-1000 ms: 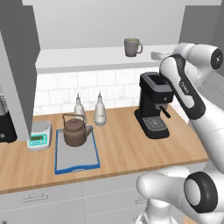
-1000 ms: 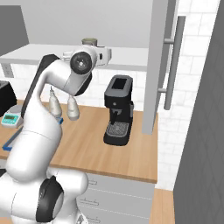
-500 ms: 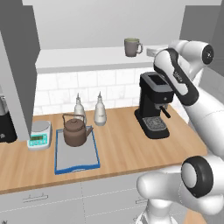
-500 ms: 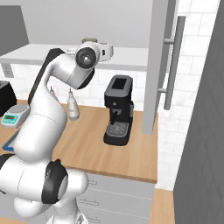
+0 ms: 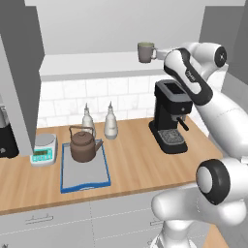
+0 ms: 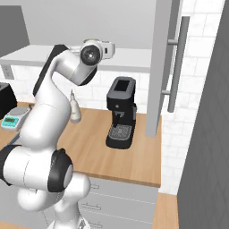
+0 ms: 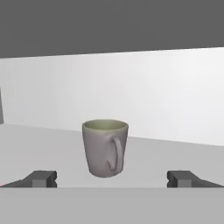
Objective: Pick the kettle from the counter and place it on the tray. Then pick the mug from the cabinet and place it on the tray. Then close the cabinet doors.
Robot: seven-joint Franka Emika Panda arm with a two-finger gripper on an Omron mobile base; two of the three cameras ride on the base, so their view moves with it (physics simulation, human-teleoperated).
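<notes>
The grey-brown mug (image 5: 144, 52) stands upright on the pale shelf of the open cabinet (image 5: 87, 64). My gripper (image 5: 158, 53) is level with it, just to its right, open. In the hand view the mug (image 7: 105, 147) stands ahead with its handle turned toward me, centred between my open gripper (image 7: 113, 179) fingertips (image 7: 41, 178) and apart from them. The dark-brown kettle (image 5: 83, 146) sits on the far end of the blue-rimmed tray (image 5: 86, 178) on the wooden counter (image 5: 135, 162). One grey cabinet door (image 6: 162, 67) stands open to the right, another (image 5: 19, 82) to the left.
A black coffee machine (image 5: 169, 117) stands on the counter below my arm. Two pale bottles (image 5: 111, 124) stand by the tiled wall behind the tray. A small white scale (image 5: 43, 149) lies left of the tray, with a dark appliance (image 5: 7, 140) at the far left.
My hand has risen and moved left along the shelf toward the mug, still open. The kettle, tray and doors have not moved.
</notes>
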